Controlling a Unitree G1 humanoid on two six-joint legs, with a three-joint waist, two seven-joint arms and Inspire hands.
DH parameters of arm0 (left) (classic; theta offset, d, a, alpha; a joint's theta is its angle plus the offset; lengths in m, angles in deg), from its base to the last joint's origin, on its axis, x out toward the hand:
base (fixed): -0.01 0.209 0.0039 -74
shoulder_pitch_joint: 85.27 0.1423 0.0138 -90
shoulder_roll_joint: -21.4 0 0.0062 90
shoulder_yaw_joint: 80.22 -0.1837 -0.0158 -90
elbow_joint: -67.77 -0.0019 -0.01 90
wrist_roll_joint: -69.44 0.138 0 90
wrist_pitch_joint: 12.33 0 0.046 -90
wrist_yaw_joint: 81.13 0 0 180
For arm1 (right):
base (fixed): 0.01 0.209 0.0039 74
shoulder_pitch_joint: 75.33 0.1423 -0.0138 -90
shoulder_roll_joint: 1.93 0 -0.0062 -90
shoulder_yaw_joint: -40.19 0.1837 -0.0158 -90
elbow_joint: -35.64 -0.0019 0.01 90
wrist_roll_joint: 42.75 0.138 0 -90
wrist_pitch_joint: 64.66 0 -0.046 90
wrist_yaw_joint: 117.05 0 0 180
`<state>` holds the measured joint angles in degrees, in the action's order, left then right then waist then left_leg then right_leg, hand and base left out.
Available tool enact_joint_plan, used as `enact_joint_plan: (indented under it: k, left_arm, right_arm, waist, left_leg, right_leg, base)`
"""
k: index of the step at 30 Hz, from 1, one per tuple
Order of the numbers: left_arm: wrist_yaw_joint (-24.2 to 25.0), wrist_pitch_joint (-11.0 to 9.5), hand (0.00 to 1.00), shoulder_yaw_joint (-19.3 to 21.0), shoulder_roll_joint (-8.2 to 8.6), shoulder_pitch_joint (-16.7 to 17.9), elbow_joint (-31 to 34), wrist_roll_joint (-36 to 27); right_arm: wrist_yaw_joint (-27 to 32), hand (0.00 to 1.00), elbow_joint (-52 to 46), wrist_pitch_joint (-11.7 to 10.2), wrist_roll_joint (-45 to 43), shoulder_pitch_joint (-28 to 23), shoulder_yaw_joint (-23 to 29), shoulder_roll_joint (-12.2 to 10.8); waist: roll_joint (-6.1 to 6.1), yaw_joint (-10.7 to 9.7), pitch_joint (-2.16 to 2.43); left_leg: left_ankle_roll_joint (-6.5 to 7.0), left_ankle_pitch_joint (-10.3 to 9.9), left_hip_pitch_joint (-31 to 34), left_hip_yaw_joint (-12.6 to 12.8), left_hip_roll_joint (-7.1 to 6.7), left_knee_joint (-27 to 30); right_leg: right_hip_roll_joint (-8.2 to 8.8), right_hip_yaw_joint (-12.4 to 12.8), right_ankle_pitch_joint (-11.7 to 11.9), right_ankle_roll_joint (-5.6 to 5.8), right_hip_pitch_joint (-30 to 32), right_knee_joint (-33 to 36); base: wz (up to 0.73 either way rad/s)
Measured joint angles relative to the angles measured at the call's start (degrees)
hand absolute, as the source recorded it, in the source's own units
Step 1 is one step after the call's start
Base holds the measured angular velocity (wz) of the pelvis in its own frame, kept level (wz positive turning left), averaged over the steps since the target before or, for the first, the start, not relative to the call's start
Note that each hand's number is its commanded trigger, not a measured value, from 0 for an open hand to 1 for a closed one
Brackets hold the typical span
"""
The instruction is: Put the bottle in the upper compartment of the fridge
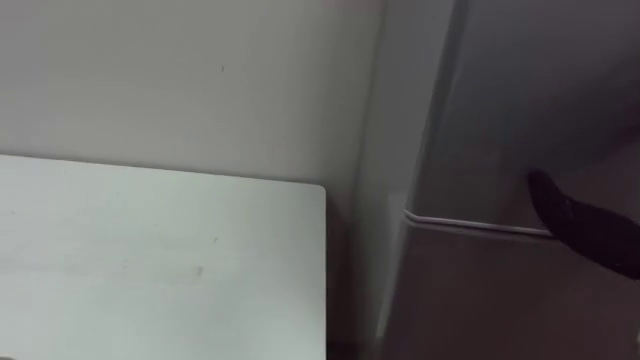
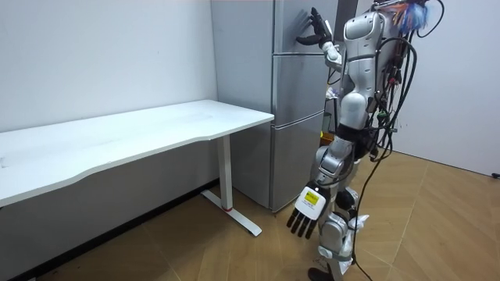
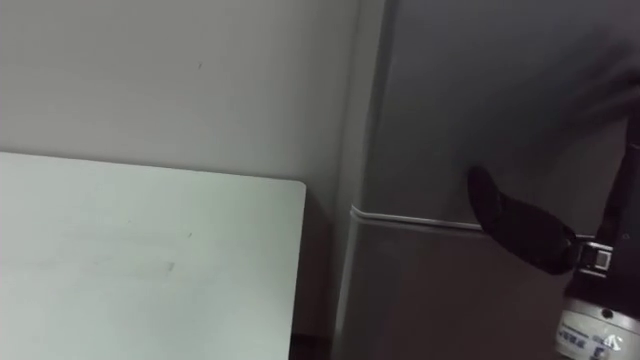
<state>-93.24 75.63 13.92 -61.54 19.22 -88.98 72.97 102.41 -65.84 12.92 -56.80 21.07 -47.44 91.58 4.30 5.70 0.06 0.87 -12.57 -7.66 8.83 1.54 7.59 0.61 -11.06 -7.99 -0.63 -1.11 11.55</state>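
Note:
A tall grey fridge (image 2: 297, 101) stands against the wall with all three doors closed. Its upper door (image 1: 520, 100) meets the middle door (image 1: 470, 300) at a pale seam (image 1: 470, 224). My right hand (image 1: 562, 208) is raised against the upper door's face just above that seam, with dark straight fingers and nothing in it. In the room view the right hand (image 2: 315, 30) is up at head height by the fridge front. My left hand (image 2: 307, 211) hangs at my side, fingers relaxed and empty. I stand upright facing the fridge.
A long white table (image 1: 150, 260) fills my left side, and its right edge stops just short of the fridge's side wall. In the room view the table (image 2: 141, 129) runs along the pale wall. Wooden floor (image 2: 437, 226) lies open behind me.

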Motion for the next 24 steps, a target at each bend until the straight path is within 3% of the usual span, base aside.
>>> enact_joint_plan:
  k: [7,10,14,24]
  left_arm:
    - [0.38,0.84,0.0,-1.19,0.0,-1.2,-0.12,0.65]
    - [0.92,1.02,0.0,-1.08,-0.2,-1.36,-0.06,0.77]
    - [2.32,2.18,0.0,-1.1,-0.66,-1.82,0.49,1.15]
    - [3.83,4.72,0.0,-2.74,-1.77,-1.85,0.48,1.03]
  right_arm:
    - [-0.93,0.0,0.66,0.61,0.37,0.59,-0.03,-0.21]
    - [-0.92,0.0,2.75,0.16,0.38,2.32,-0.06,-1.92]
    - [0.43,0.0,8.46,-0.78,-2.78,4.71,-0.32,-2.23]
    - [2.05,0.0,16.4,0.44,-4.25,9.71,-2.28,-2.37]
  waist:
    - [-0.07,0.76,-0.26]
    - [-0.11,0.9,-0.34]
    - [0.18,0.87,-0.48]
    - [0.89,1.13,-0.83]
  left_leg:
    - [-0.03,-0.01,0.04,0.23,0.05,-0.1]
    - [-0.1,0.07,0.21,0.03,0.12,-0.01]
    - [-0.02,0.11,0.08,0.02,0.03,0.28]
    - [0.05,0.72,0.02,-0.23,-0.08,1.19]
  right_leg:
    - [0.02,-0.08,0.26,-0.13,-0.05,-0.15]
    - [-0.11,-0.12,0.89,-0.17,-0.3,-1.02]
    - [0.0,-0.07,1.2,-0.16,-0.53,-1.02]
    - [0.34,-0.26,1.33,0.08,-0.8,-0.93]
  base:
    - [-0.01]
    - [-0.01]
    - [0.0]
    - [0.01]
